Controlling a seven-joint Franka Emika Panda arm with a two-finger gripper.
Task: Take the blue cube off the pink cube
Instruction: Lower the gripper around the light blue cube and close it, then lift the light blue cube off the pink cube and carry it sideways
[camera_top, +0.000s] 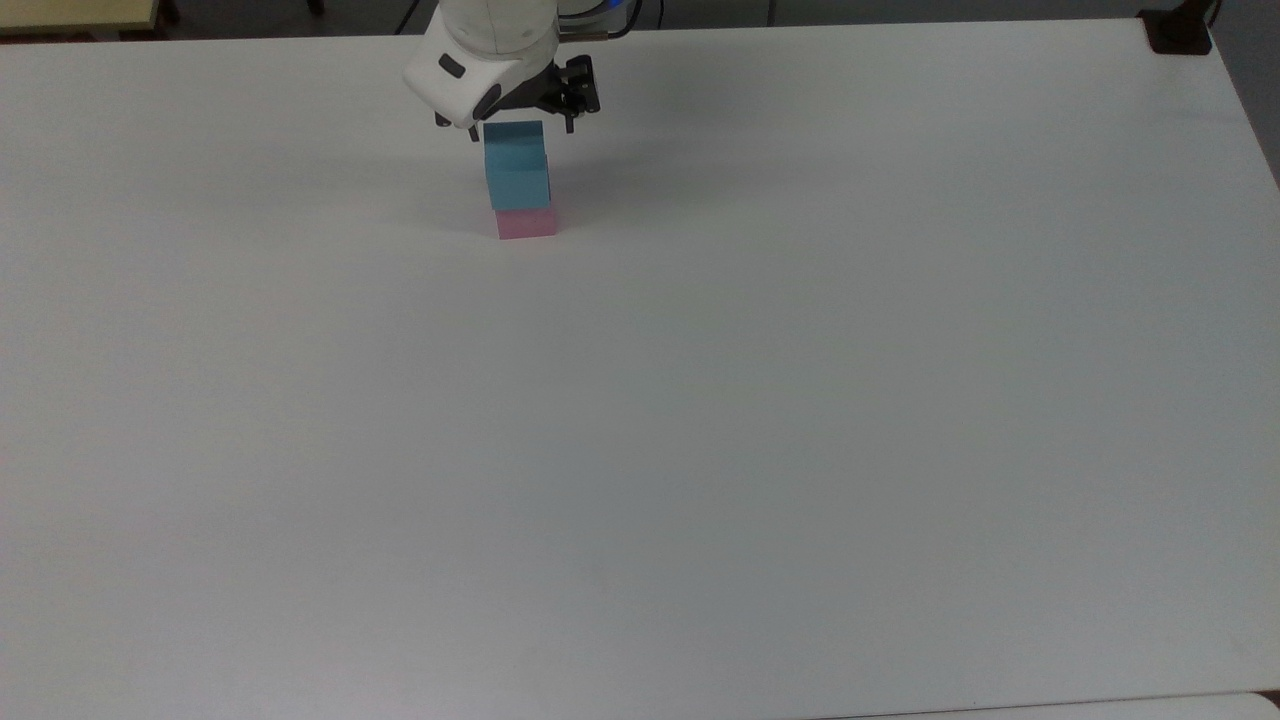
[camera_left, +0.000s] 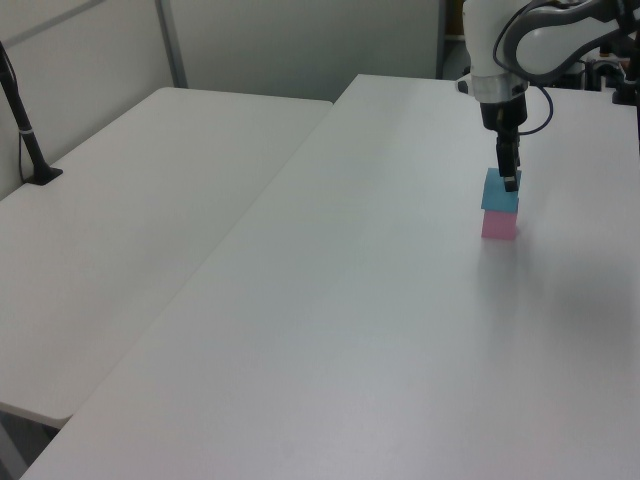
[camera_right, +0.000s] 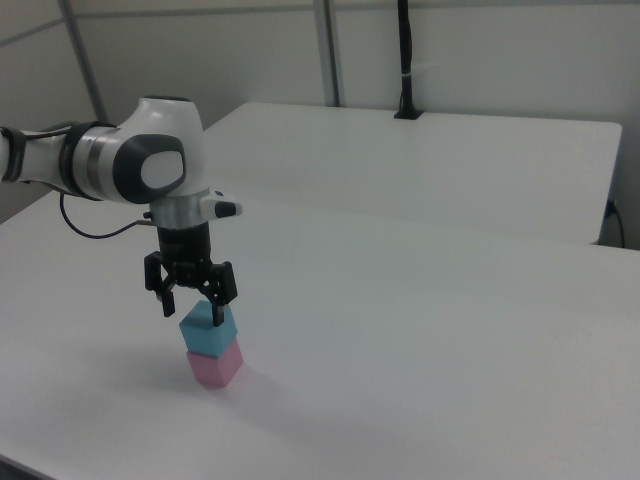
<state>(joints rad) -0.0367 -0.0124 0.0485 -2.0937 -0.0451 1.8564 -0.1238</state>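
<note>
The light blue cube (camera_top: 516, 165) (camera_left: 498, 195) (camera_right: 207, 335) sits squarely on top of the pink cube (camera_top: 526, 224) (camera_left: 499, 226) (camera_right: 216, 368), near the far side of the white table (camera_top: 700, 400). My gripper (camera_top: 521, 130) (camera_left: 509, 179) (camera_right: 194, 311) points straight down over the stack. It is open, with one black finger (camera_right: 167, 300) on each side of the blue cube's top. The fingertips are level with the cube's upper edge and hold nothing.
A second white table (camera_left: 130, 200) (camera_right: 430, 160) adjoins this one. A black post on a clamp base (camera_left: 28, 140) (camera_right: 405, 60) stands on it, and a dark clamp (camera_top: 1178, 32) sits at the top view's upper right corner. Open tabletop surrounds the stack.
</note>
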